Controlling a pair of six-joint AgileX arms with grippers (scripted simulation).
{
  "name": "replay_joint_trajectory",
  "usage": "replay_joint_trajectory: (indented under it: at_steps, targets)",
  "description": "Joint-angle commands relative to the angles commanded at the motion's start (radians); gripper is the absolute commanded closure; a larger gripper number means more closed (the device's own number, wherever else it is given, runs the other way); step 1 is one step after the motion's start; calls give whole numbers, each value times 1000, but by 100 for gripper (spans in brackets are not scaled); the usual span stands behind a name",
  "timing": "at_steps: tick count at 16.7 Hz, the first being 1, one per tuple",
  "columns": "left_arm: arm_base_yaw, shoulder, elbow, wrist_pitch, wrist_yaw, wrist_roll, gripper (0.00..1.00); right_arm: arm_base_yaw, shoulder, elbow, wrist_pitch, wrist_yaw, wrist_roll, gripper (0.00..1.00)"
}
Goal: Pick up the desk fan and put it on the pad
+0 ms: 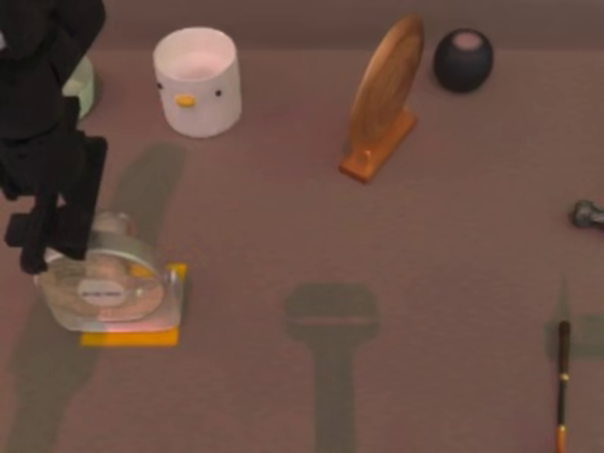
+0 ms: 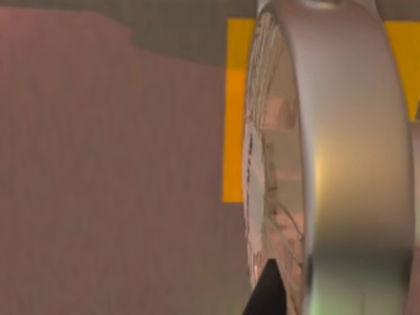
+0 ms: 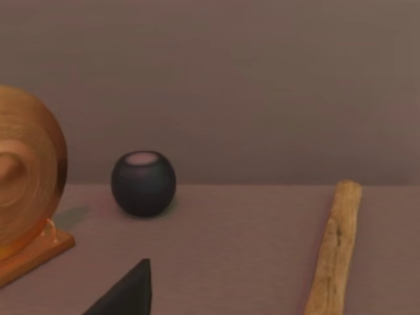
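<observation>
The shiny silver desk fan point(image 1: 106, 285) stands upright, its round grille head facing the front, over the orange-yellow pad point(image 1: 132, 337), covering most of it; only the pad's near and right edges show. My left gripper point(image 1: 52, 247) reaches down from the top left and is shut on the fan's left rim. In the left wrist view the fan's rim point(image 2: 348, 164) fills the right part of the frame, one black fingertip point(image 2: 266, 292) lies against the grille, and the pad point(image 2: 235, 111) shows behind. My right gripper point(image 3: 203, 308) is out of the top view and open, with one fingertip point(image 3: 134, 289) showing.
At the back stand a white duck-faced cup point(image 1: 196, 80), an upright oval wooden disc on an orange stand point(image 1: 385, 94) and a dark round ball-shaped object point(image 1: 462, 59). A pale green object point(image 1: 83, 85) sits behind my left arm. A grey metal piece point(image 1: 587, 214) and a thin brush point(image 1: 562, 377) lie at the right.
</observation>
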Motion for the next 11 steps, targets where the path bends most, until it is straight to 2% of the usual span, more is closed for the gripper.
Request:
replay_joint_trajectory:
  at_steps: [5, 11]
  targets:
    - [0, 0, 0, 0, 0, 0, 2, 0, 0, 0, 0, 0, 0, 0]
    - [0, 0, 0, 0, 0, 0, 0, 0, 0, 0, 0, 0, 0, 0]
